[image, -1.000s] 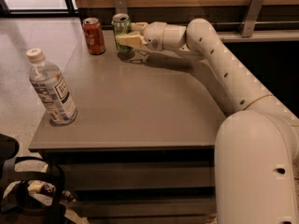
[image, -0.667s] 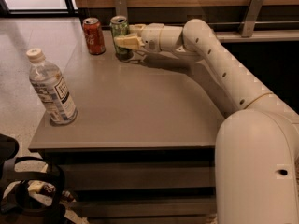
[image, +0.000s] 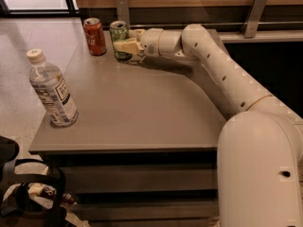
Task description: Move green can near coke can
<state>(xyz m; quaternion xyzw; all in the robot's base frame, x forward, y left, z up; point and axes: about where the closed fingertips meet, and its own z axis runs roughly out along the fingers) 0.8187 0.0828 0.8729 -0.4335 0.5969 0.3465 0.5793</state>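
The green can [image: 119, 36] stands upright at the back of the grey table [image: 137, 112], with a dark green body and silver top. The red coke can [image: 94, 36] stands upright just left of it, a small gap between them. My gripper [image: 124, 45] reaches in from the right at the end of the white arm [image: 213, 65]. Its pale fingers [image: 127, 46] are opening around the green can's lower body, hiding part of it.
A clear plastic water bottle [image: 51, 90] with a white cap stands near the table's front left corner. A wooden wall with metal brackets [image: 122, 11] runs behind the table. Dark straps and gear [image: 23, 193] lie on the floor at the lower left.
The gripper has carried the green can a little to the left, closer to the coke can. The coke can and bottle have not moved.
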